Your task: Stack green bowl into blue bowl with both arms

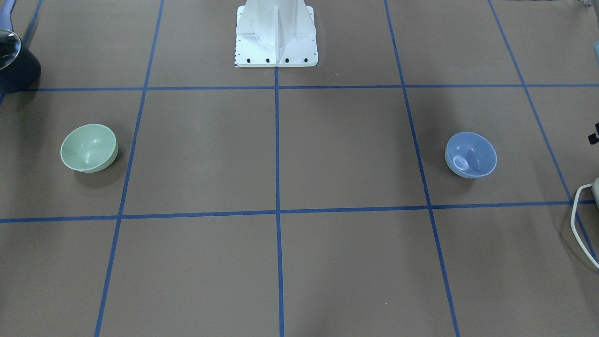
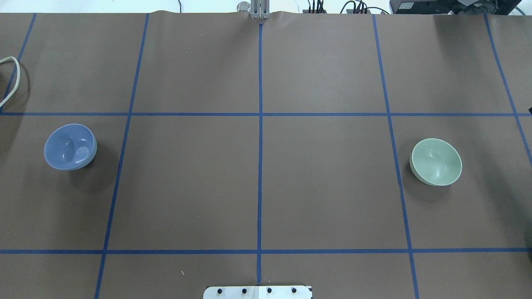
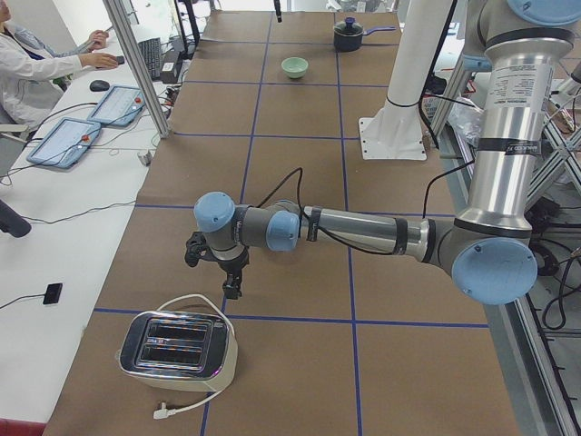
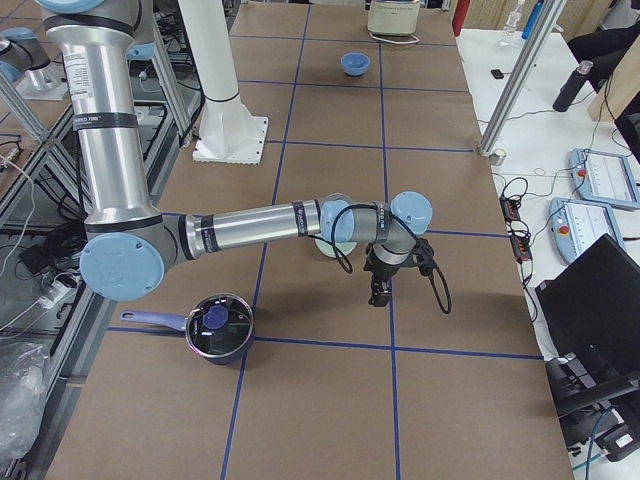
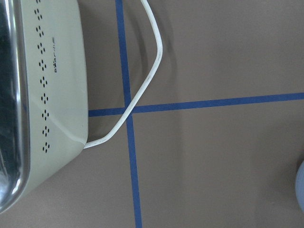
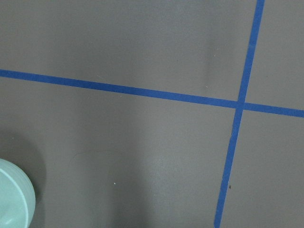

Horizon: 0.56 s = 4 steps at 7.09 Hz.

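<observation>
The green bowl (image 1: 89, 148) stands upright on the brown table on my right side; it also shows in the overhead view (image 2: 436, 162) and at the right wrist view's lower left corner (image 6: 13, 202). The blue bowl (image 1: 471, 155) stands upright on my left side, far from the green one, and shows overhead too (image 2: 70, 146). My left gripper (image 3: 231, 291) points down between the blue bowl's spot and a toaster. My right gripper (image 4: 378, 297) points down just beside the green bowl (image 4: 335, 248). I cannot tell whether either gripper is open or shut. Neither holds a bowl.
A cream toaster (image 3: 177, 350) with a white cord (image 1: 579, 220) stands at the table's left end. A dark pot with a lid (image 4: 216, 326) stands near the right end. The white pedestal (image 1: 276, 37) stands at the robot's side. Operators sit beside the table.
</observation>
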### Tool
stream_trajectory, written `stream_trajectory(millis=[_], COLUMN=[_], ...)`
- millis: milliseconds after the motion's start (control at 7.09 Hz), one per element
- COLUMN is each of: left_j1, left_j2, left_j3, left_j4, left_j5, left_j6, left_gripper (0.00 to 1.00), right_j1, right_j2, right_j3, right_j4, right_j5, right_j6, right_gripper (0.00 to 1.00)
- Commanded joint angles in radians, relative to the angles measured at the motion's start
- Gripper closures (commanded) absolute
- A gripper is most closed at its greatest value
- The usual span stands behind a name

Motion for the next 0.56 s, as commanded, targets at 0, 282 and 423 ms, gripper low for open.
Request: stream_trajectory(millis=[0, 282, 423], left_j1=[0.001, 0.001, 0.003], left_j2=[0.000, -0.002, -0.002], left_j3=[0.000, -0.005, -0.006], left_j4=[0.000, -0.002, -0.002], left_j5=[0.000, -0.002, -0.003], left_j6=[0.000, -0.020, -0.020], left_gripper=[0.00, 0.00, 0.00], right_j1=[0.000, 0.000, 0.000], right_j2=[0.000, 0.000, 0.000], right_j3=[-0.001, -0.001, -0.001], right_j4=[0.000, 0.000, 0.000], right_j5=[0.001, 0.001, 0.001], right_j6=[0.000, 0.000, 0.000], right_gripper=[0.00, 0.00, 0.00])
